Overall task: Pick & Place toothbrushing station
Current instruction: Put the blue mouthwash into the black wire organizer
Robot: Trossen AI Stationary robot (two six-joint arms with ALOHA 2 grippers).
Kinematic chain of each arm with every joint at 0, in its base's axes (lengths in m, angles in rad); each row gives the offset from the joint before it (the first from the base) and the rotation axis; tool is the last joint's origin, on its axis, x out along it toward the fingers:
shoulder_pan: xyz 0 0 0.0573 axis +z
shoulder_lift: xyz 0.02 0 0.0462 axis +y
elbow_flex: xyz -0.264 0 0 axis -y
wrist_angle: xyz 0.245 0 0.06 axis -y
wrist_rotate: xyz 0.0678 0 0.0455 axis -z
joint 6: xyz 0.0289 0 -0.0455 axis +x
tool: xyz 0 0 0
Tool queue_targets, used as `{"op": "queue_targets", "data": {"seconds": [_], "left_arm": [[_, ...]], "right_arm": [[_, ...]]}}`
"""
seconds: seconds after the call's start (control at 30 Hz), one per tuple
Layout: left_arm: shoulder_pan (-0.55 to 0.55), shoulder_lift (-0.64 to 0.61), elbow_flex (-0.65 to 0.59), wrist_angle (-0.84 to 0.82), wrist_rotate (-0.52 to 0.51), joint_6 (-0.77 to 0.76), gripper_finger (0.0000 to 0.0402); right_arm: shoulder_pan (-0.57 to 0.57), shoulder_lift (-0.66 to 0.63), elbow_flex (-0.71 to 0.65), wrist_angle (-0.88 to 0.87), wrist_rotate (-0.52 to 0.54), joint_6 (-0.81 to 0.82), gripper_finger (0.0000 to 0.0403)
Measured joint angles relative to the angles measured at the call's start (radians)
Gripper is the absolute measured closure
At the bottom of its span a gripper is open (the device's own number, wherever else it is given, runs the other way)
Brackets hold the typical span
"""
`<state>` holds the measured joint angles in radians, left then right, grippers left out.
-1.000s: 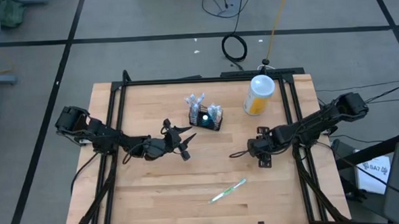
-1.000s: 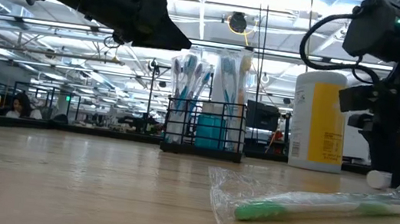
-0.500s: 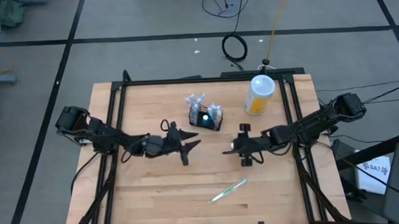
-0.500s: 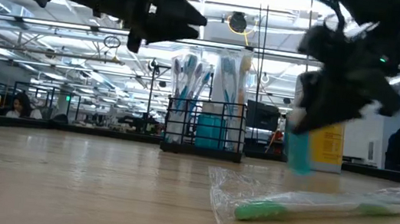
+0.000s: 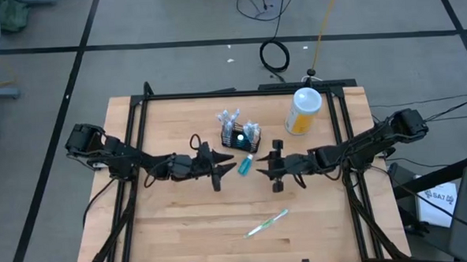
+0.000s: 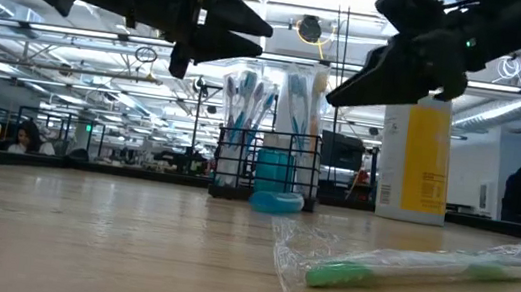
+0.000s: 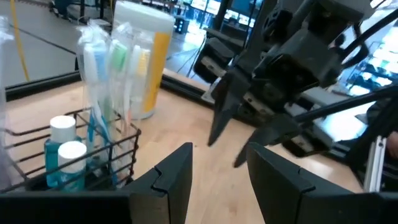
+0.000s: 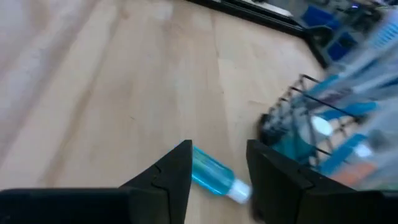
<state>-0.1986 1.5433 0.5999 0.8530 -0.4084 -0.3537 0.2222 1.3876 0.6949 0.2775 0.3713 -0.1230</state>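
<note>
Caddy (image 5: 240, 136) sits mid-table toward the back, brushes upright inside. Small blue bottle (image 5: 245, 164) lies loose just in front. My right gripper (image 5: 264, 168) hangs over the bottle, fingers parted, empty. Left gripper (image 5: 229, 169) faces it, parted, holding nothing, likely waiting to assist.

overhead, table-level, two wrist views

Black wire caddy (image 5: 241, 138); yellow bottle (image 5: 302, 112), white lid; small bottle (image 5: 245, 164) seemingly teal-blue.
</note>
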Motion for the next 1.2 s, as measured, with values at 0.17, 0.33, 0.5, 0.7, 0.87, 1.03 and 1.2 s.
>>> {"op": "queue_targets", "data": {"seconds": [0.17,0.33,0.5,0.7,0.87,1.03,1.2], "left_arm": [[0.007,0.0,0.0,-0.1,-0.001,-0.031,0.0245],[0.011,0.055,0.0,-0.194,-0.065,-0.078,0.0245],[0.017,0.159,0.002,-0.129,-0.064,-0.084,0.0243],[0.012,0.299,0.088,-0.123,-0.063,-0.104,0.0199],[-0.007,0.403,0.196,-0.133,-0.088,-0.021,0.0152],[-0.009,0.489,0.272,-0.222,-0.177,-0.033,0.0125],[-0.006,0.551,0.315,-0.257,-0.205,-0.07,0.0122]], "right_arm": [[0.008,0.032,0.0,0.026,0.02,0.006,0.0216],[-0.022,0.095,0.0,0.18,0.026,-0.026,0.0183],[-0.061,0.121,0.0,0.278,0.025,-0.059,0.0171],[-0.073,0.121,0.0,0.272,0.021,0.004,0.0172],[-0.072,0.121,0.0,0.262,0.02,0.004,0.0173],[-0.072,0.121,0.0,0.271,0.02,0.005,0.0174],[-0.072,0.121,0.0,0.27,0.02,0.006,0.0175]]}}
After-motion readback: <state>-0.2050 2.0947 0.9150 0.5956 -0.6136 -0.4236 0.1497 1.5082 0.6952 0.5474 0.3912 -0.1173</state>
